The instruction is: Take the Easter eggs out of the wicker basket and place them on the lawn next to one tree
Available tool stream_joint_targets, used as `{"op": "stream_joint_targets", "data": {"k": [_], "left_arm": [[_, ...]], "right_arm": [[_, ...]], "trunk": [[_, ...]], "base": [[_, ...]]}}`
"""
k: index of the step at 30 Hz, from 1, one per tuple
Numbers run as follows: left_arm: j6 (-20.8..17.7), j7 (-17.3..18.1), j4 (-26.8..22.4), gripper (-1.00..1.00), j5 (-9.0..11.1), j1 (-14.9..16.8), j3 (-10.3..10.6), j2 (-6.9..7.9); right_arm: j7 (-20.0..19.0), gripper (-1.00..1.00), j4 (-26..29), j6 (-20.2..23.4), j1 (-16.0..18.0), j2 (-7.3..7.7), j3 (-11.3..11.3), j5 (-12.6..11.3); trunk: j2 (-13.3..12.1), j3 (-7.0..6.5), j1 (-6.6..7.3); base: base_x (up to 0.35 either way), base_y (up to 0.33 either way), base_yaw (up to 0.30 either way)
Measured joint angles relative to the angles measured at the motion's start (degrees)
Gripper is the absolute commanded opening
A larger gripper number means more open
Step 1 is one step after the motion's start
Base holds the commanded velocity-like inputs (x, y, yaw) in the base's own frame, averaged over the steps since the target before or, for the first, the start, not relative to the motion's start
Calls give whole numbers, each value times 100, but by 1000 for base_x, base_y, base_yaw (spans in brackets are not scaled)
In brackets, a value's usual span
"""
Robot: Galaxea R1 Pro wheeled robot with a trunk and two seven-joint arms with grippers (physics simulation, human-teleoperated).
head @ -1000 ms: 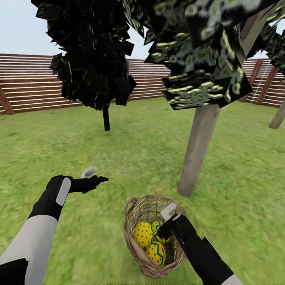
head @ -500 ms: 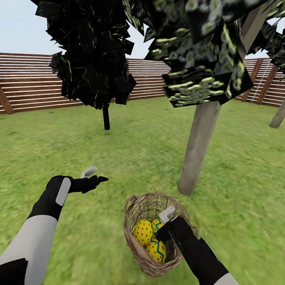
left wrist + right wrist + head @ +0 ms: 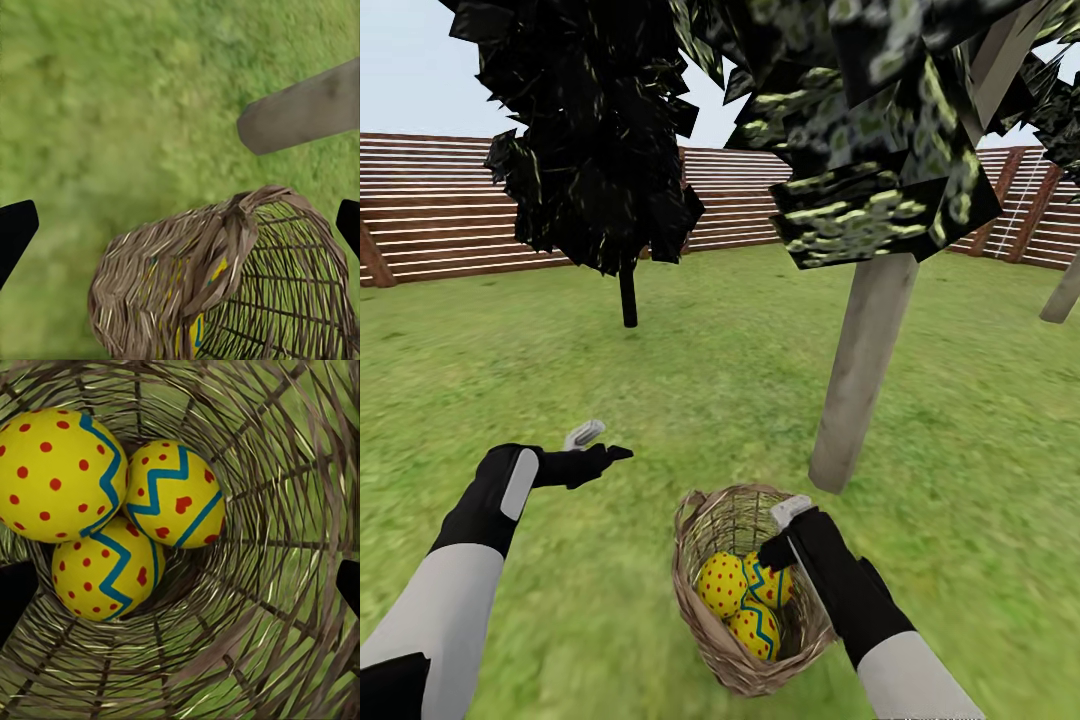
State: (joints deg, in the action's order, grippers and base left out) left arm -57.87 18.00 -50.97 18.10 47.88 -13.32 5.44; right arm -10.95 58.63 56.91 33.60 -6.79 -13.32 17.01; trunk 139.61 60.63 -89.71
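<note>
Right now your right gripper (image 3: 785, 535) hangs over the far rim of the wicker basket (image 3: 700, 620), pointing down into it, and its fingers are spread wide: in the right wrist view the two dark fingertips (image 3: 15, 600) sit at opposite edges of the picture with the whole basket interior between them, pinching nothing. All three Easter eggs (image 3: 112, 502) lie in the bottom of the basket, pressed together in a cluster; the red-dotted egg (image 3: 722, 586) is on the side toward your left arm, the egg with the blue zigzag and red marks (image 3: 768, 580) is nearest your right gripper, and the third egg (image 3: 756, 632) lies nearest you. The basket stands on the lawn (image 3: 560, 380), close in front of you, with its small loop handle (image 3: 686, 512) on the rim toward your left arm, and the pale grey-beige trunk of the tree (image 3: 860, 370) meets the grass just beyond it. Your left gripper (image 3: 598, 448) hovers above open grass, well apart from the basket, with its fingers likewise spread; the left wrist view shows its dark tips (image 3: 15, 232) at either edge, with the woven basket wall (image 3: 150, 277) and the base of the trunk (image 3: 300, 116) between them. Farther back stand a thin black-trunked tree (image 3: 628, 300) and the brown slat fence (image 3: 430, 215).
</note>
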Motion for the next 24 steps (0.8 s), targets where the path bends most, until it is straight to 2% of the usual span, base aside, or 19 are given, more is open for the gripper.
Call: {"op": "stream_joint_targets", "data": {"k": [2,8,10,13,16,24], "left_arm": [[0,-1,1,100,-4,2,8,-15],[0,-3,2,100,-4,1,1,1],[0,-1,9,100,-1,0,2,0],[1,-2,14,100,-5,-1,0,3],[0,-3,16,100,-4,3,-4,10],[0,-3,19,100,-1,-1,1,3]], "right_arm": [[1,100,-6,0,8,-4,127,-1],[2,100,-22,5,12,-63,271,-10],[2,100,-23,23,12,-72,502,-7],[2,100,-17,33,12,-75,653,-11],[-4,100,-16,33,12,-80,699,-16],[-23,100,-43,33,12,-104,709,-24]], "trunk": [[79,35,-44],[199,89,-109],[201,90,-110],[279,125,-153],[359,161,-197],[365,228,-205]], "base": [[0,0,0],[0,0,0],[0,0,0],[0,0,0],[0,0,0],[0,0,0]]}}
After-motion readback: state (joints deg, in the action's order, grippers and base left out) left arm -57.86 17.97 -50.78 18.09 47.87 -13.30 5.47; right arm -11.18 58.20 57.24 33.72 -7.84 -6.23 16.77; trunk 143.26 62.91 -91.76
